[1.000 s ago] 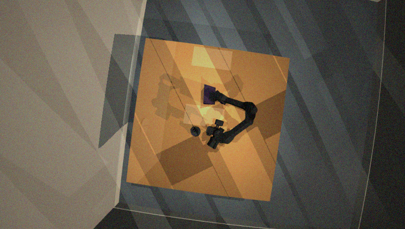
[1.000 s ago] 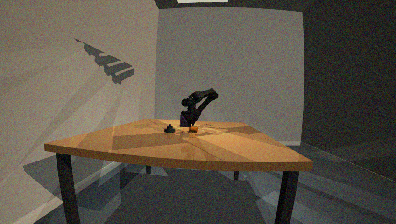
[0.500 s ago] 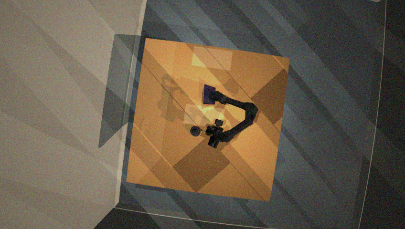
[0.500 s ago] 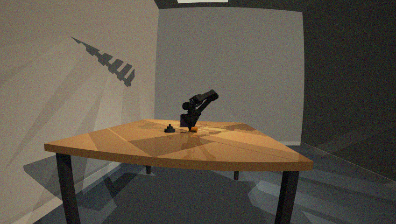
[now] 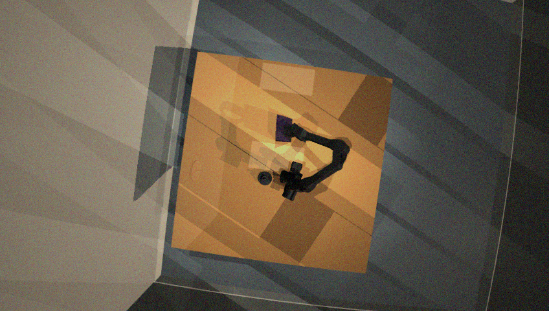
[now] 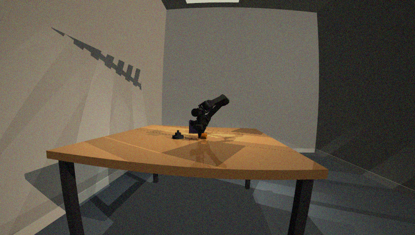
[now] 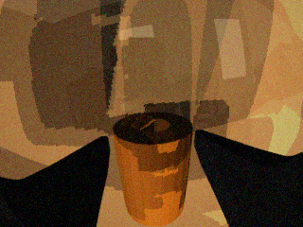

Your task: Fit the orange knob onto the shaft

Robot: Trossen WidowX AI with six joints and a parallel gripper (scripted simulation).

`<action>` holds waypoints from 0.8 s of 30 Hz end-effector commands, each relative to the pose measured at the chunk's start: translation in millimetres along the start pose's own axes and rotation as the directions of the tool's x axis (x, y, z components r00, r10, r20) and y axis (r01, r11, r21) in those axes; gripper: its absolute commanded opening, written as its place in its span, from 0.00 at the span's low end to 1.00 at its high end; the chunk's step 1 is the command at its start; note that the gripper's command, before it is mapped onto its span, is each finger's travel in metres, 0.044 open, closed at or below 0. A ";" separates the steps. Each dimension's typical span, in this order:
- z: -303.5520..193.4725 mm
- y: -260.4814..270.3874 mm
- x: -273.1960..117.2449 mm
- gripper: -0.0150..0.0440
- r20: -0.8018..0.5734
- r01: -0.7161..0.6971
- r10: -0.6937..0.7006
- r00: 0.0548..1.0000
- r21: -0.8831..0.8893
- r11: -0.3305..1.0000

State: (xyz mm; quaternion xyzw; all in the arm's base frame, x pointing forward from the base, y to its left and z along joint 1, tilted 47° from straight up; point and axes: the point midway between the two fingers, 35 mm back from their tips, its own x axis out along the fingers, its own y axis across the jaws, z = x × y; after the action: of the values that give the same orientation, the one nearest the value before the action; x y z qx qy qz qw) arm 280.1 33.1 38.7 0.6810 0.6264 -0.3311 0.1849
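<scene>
The orange knob (image 6: 204, 135) (image 7: 153, 177) is framed between the fingertips of the gripper (image 6: 200, 136) (image 7: 151, 140), which are parted about knob-wide, no firm grip confirmed! The grasp is being made; complete closure, then a lift, is called for. Beyond, well apart from the tool, the round pedestal (image 5: 264, 178) (image 6: 177, 136) is left unfitted.

Knob (image 6: 204, 135) (image 7: 152, 177) between claw (image 6: 199, 136) (image 7: 151, 140) fingers (pedestal (image 5: 264, 178) (image 6: 177, 135) nearby).

I worked in a bare room, perhaps a lab: a wooden table (image 5: 231, 216) (image 6: 186, 171) with dark legs stood between plain walls (image 5: 77, 153) (image 6: 238, 72).
</scene>
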 end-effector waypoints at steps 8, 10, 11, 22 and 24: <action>-0.6 0.2 0.3 0.63 -0.003 -0.002 0.002 1.000 0.002 1.000; -0.6 0.2 0.3 0.60 -0.003 -0.002 0.002 1.000 0.002 1.000; -0.6 0.2 0.3 0.59 -0.003 -0.002 0.002 1.000 0.002 1.000; -2.4 0.2 -1.9 0.56 0.047 0.000 0.000 0.999 0.000 1.000; -4.2 0.1 -3.5 0.56 0.084 0.000 0.000 0.996 0.000 1.000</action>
State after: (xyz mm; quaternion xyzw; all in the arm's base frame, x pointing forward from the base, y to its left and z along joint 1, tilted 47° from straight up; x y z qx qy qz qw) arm 280.3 33.1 40.7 0.6759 0.6222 -0.3439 0.1943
